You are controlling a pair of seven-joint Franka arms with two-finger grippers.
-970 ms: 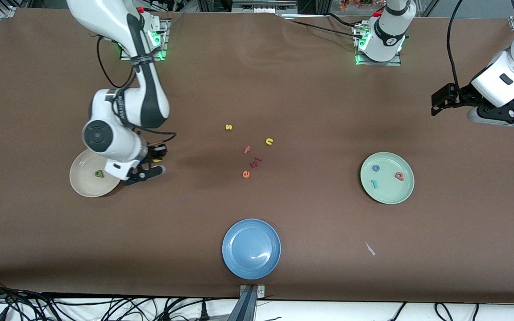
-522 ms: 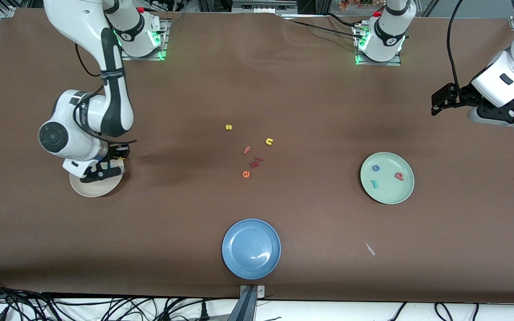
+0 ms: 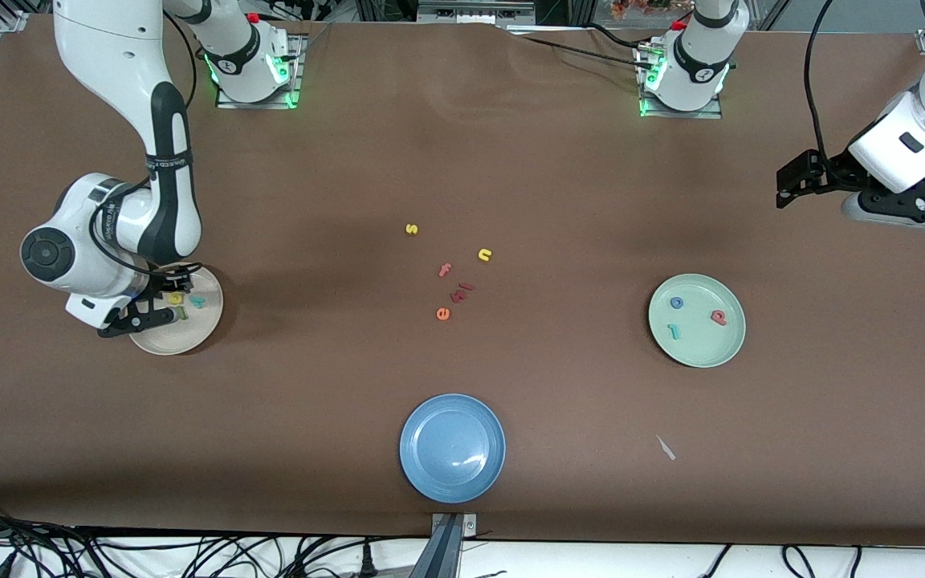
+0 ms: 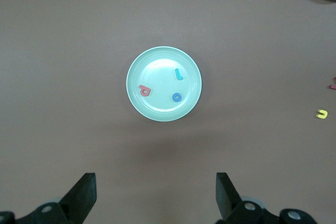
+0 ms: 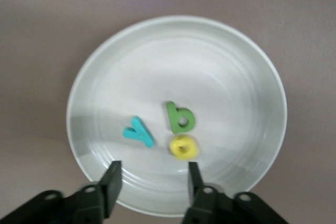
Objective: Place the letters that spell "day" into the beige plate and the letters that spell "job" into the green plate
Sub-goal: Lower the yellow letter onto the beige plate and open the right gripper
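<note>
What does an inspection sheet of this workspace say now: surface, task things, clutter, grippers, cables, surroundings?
Surface: brown table, bare between items.
Job's things: green d, yellow a and teal y lie in the beige plate; teal j, blue o and salmon b lie in the green plate.
Clutter: blue plate; loose letters mid-table; pale scrap.
Grippers: right gripper open over the beige plate, holding nothing; left gripper open, waiting above the table.
Cables: bundle below the table edge.
Surroundings: metal frames and equipment past the table's back edge.

A blue plate [image 3: 452, 448] is lying on the brown bench [image 3: 559, 201]; yellow s [image 3: 411, 229], yellow n [image 3: 485, 255], salmon f [image 3: 445, 270], orange e [image 3: 442, 314] are lying mid-bench
</note>
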